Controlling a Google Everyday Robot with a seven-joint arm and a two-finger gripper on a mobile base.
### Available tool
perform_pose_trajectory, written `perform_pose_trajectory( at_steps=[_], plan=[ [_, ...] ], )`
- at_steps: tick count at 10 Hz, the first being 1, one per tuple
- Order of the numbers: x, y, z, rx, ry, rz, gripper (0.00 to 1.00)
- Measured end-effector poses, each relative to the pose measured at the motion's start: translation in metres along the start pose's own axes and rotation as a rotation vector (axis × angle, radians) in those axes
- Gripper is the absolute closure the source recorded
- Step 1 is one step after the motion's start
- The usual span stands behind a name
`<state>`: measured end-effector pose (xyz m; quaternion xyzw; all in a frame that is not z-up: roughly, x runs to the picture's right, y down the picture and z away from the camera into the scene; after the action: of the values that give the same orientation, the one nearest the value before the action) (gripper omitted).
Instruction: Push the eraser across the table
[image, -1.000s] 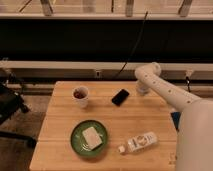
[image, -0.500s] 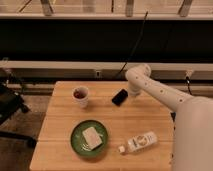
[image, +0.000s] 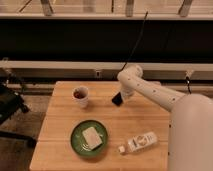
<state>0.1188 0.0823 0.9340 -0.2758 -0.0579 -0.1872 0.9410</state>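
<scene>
The eraser (image: 117, 99) is a small flat black block lying on the light-wood table (image: 60, 135), near the far middle. My white arm comes in from the right and bends down over it. The gripper (image: 124, 96) is at the eraser's right end, touching or nearly touching it, and partly covers it.
A paper cup (image: 80, 96) with dark liquid stands left of the eraser. A green plate (image: 77, 142) with a beige square block (image: 92, 137) sits front centre. A white plastic bottle (image: 139, 142) lies on its side front right. A dark chair (image: 9, 105) stands off the table's left.
The arm has swung left over the last second, bringing the gripper from a short way to the right to the eraser. The eraser has shifted little, if at all.
</scene>
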Motion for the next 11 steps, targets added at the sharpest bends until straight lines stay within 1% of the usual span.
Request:
perform_pose_trajectory(
  at_steps=[1,3,5,6,7,8,10,11],
  plan=[
    [-0.01,-0.004,0.002,0.0,0.002,-0.02,1.0],
    [-0.017,-0.009,0.003,0.004,0.006,-0.047,1.0],
    [-0.037,-0.018,0.006,0.008,0.002,-0.084,1.0],
    [-0.043,-0.02,0.006,0.01,0.007,-0.094,1.0],
    [-0.05,-0.025,0.007,0.015,0.013,-0.107,1.0],
    [-0.061,-0.029,0.007,0.02,0.009,-0.124,1.0],
    [-0.066,-0.033,0.009,0.029,0.021,-0.144,1.0],
    [-0.079,-0.038,0.01,0.035,0.019,-0.158,1.0]
  ],
)
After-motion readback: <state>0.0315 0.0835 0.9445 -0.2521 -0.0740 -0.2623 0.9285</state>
